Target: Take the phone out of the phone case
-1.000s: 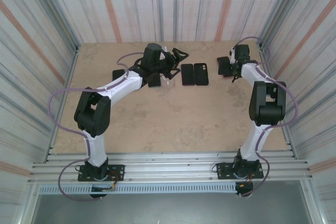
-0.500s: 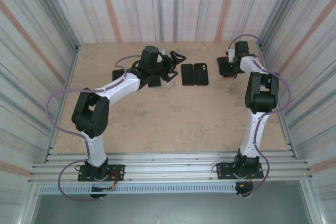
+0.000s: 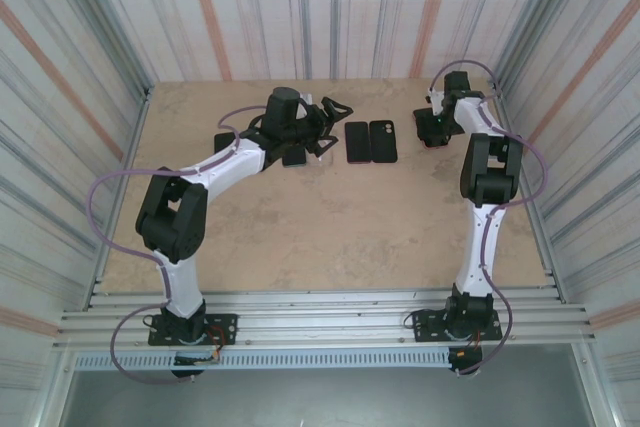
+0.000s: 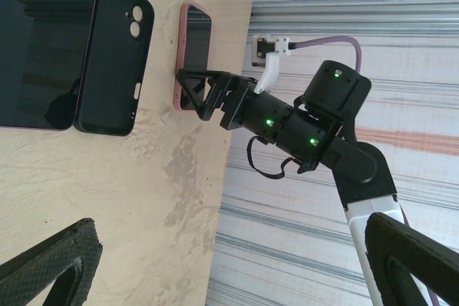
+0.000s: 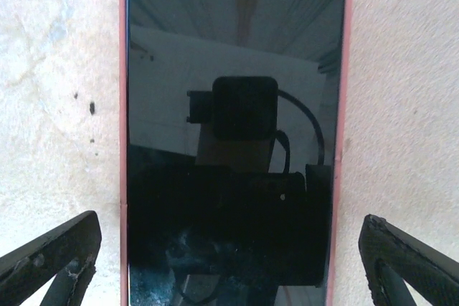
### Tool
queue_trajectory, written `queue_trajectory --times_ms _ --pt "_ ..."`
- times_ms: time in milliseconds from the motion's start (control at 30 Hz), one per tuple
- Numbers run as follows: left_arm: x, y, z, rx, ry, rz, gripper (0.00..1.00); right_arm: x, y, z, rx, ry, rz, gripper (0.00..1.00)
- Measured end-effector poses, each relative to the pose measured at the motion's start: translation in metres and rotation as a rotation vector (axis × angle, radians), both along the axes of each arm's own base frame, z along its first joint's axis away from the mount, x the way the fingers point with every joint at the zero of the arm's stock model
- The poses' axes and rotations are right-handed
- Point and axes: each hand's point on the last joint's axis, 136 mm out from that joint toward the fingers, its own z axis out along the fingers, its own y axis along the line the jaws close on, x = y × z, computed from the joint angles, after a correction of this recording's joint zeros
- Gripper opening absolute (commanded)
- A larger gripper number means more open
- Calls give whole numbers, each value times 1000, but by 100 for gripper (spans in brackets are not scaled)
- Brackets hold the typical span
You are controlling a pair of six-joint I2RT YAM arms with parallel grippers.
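The phone (image 5: 233, 141) lies screen up in a pink phone case (image 5: 124, 141) at the table's far right. My right gripper (image 5: 229, 263) hangs straight above it and is open. Its fingertips (image 5: 50, 256) stand either side of the case without touching it. The left wrist view has the same pink phone case (image 4: 179, 55) under the right gripper (image 4: 204, 94). My left gripper (image 3: 332, 125) is open with nothing between its fingers, hovering left of the table's middle.
A bare dark phone (image 3: 357, 142) and an empty black case (image 3: 383, 141) lie side by side at the back middle. Two more dark flat objects (image 3: 225, 140) lie under the left arm. Striped walls close in the table on three sides.
The right arm has folded further toward the back wall, its gripper settling over the pink-cased phone. The left gripper has drifted slightly left.
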Motion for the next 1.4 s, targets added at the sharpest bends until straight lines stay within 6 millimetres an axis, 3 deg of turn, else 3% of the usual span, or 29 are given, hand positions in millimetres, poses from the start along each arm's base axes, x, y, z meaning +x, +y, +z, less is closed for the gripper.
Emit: queue_trajectory --times_ms 400,633,1000,1167,1400 --pt "0 -1 4 -19 -6 -14 98 -4 1 -8 1 80 12 83" --pt "-2 -3 6 -33 -6 -27 97 -3 -1 -7 -19 103 -2 63" --pt "1 -7 3 -43 11 -31 96 -5 1 -6 -6 95 -7 52" --pt "4 -9 8 -50 0 -35 95 -25 5 -4 41 114 -32 49" --pt "7 -12 -7 -39 25 -38 95 -53 8 10 118 107 -66 48"
